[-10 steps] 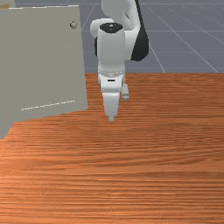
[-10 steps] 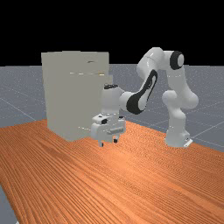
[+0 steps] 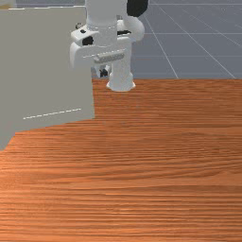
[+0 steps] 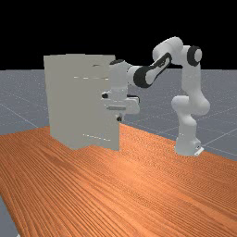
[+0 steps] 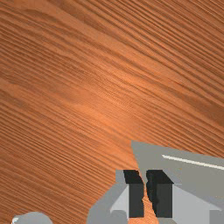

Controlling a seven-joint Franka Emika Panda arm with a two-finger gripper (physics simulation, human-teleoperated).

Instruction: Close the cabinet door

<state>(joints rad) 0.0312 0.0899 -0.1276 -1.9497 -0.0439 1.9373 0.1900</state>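
Observation:
My gripper (image 3: 103,72) hangs above the table beside the door's free edge in the front view, its hand overlapping that edge. The cabinet door (image 3: 42,71) stands open there; its small round knob (image 3: 78,25) is partly hidden by the hand. In the far view the hand is in front of the door (image 4: 99,125), which juts from the cabinet (image 4: 69,92). The wrist view has the gripper (image 5: 148,192) nearly fully shut, a thin gap between its fingers and nothing held. A corner of the door (image 5: 188,175) lies past the fingers; contact cannot be told.
The wooden table (image 3: 151,165) spreads below the hand. In the far view the arm's base (image 4: 186,146) stands on the right, and a rounded grey shape (image 5: 34,218), perhaps that base, shows in the wrist view.
My hand has risen and turned, shifting toward the front view's left over the door's edge. The fingers, apart in the earlier far view, have come together. The door has not moved.

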